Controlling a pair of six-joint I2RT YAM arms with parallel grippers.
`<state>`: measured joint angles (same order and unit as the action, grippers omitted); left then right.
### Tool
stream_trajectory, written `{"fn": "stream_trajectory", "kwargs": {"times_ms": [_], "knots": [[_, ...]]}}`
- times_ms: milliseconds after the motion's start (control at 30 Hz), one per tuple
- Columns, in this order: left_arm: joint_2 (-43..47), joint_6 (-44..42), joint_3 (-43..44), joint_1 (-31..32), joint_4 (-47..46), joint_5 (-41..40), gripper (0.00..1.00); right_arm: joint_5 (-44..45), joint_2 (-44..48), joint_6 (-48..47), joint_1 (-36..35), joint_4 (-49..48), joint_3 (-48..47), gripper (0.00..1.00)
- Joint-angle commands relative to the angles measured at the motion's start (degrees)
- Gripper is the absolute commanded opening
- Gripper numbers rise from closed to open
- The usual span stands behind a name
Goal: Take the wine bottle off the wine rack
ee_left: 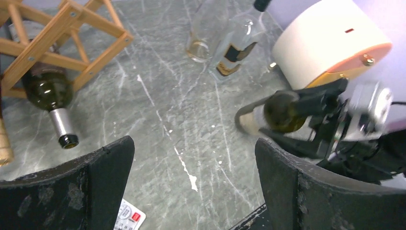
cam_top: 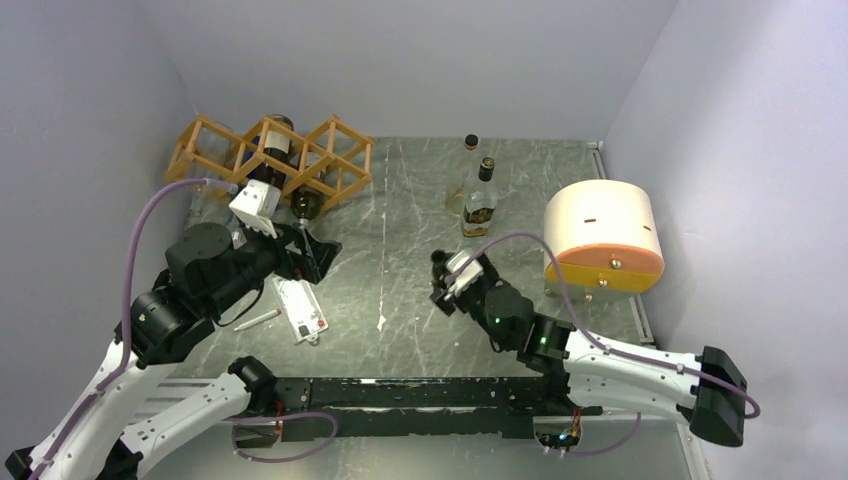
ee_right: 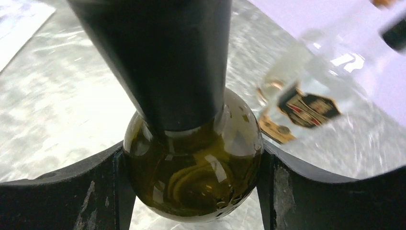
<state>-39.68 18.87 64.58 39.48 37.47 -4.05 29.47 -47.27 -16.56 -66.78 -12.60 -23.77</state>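
Note:
The orange-brown wooden wine rack (cam_top: 300, 158) stands at the back left and also shows in the left wrist view (ee_left: 72, 28). A dark green wine bottle (ee_left: 48, 88) lies in a lower cell, its silver-capped neck sticking out toward the table. Another dark bottle (cam_top: 280, 135) lies in an upper cell. My right gripper (ee_right: 191, 184) is shut on a dark green wine bottle (ee_right: 191, 163) mid-table, away from the rack; this also shows in the left wrist view (ee_left: 282, 112). My left gripper (ee_left: 194, 177) is open and empty, just in front of the rack (cam_top: 308, 250).
Two clear liquor bottles (cam_top: 480, 195) (cam_top: 470, 150) stand at the back centre. A white and orange drum-shaped device (cam_top: 603, 235) sits at the right. A white card (cam_top: 300, 310) and a pen (cam_top: 257, 320) lie near the left arm. A black rail (cam_top: 420, 395) runs along the near edge.

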Motion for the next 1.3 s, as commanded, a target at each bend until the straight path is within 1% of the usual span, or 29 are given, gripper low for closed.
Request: {"fn": "stream_trajectory", "kwargs": {"times_ms": [0,33,67,167,333,467,567,733,867,933,1133,1267], "knots": [[3.03,1.6,-4.44,0.33,-3.4,-7.48,0.99,4.66,0.72,9.95,9.64,-4.48,-3.22,0.0],[3.71,1.61,-5.38,0.31,-3.33,-8.25,0.99,4.16,0.31,11.78,11.88,-4.34,-3.55,0.0],[4.37,3.44,-6.3,0.27,-3.17,-9.01,0.99,3.46,-0.05,13.26,14.36,-4.69,-3.76,0.0],[6.3,3.66,-8.52,0.32,-2.96,-10.7,0.99,0.23,-1.44,16.58,19.84,-7.25,-3.76,0.0],[9.63,2.98,-12.38,0.31,-5.02,-11.15,0.99,-2.81,-4.72,19.58,24.54,-13.06,-4.19,0.0],[11.99,2.74,-15.06,0.25,-6.01,-12.05,0.98,-2.62,-7.6,21.15,26.91,-17.19,-4.94,0.0],[13.94,2.74,-17.14,0.25,-6.28,-13.38,0.98,-2.53,-9.69,20.54,28.6,-20.99,-4.61,0.0],[17.45,2.75,-21.44,0.32,-8.47,-12.39,0.98,-2.59,-12.76,20.49,31.08,-25.38,-4.68,0.0],[17.67,2.75,-21.15,0.32,-8.27,-12.92,0.98,-2.45,-14.52,20.28,32.22,-27.01,-4.58,0.0],[17.6,0.67,-21.14,0.31,-8.42,-13.12,0.98,-2.23,-15.1,20.08,32.7,-28.13,-4.08,0.0],[16.93,0.15,-21.25,0.28,-8.8,-12.56,0.98,-2.64,-16.83,19.34,33.96,-31.12,-2.09,0.0],[17.18,0.2,-21.18,0.29,-8.76,-12.73,0.98,-2.6,-17.65,19.39,34.3,-30.29,-1.37,0.0]]}}
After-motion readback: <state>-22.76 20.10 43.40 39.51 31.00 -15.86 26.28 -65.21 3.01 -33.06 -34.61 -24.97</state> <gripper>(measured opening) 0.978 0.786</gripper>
